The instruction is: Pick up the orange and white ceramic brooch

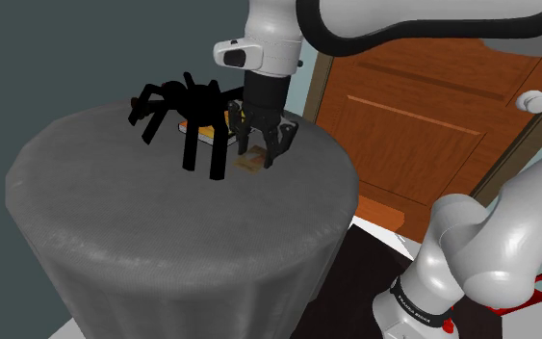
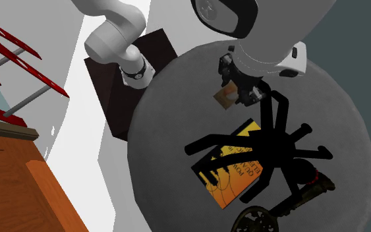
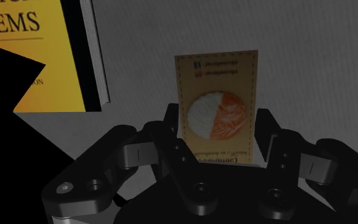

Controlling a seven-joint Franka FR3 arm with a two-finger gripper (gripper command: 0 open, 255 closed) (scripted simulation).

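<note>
Apart, jaws astride brooch (image 3: 214, 114) nr tbl (image 1: 95, 193) edge, book (image 3: 50, 57) beside.

White arm (image 1: 490, 246), black fingers (image 3: 269, 133).

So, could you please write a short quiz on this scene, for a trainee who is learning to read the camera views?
1. True or false: the yellow book lies on the round table, under the black spider.
2. What lies between the open fingers of the end effector? A) a leg of the black spider; B) the brooch on its card; C) the yellow book.
3. Fill in: the round brooch is half white and half ____.
Key: 1 true; 2 B; 3 orange.
</note>
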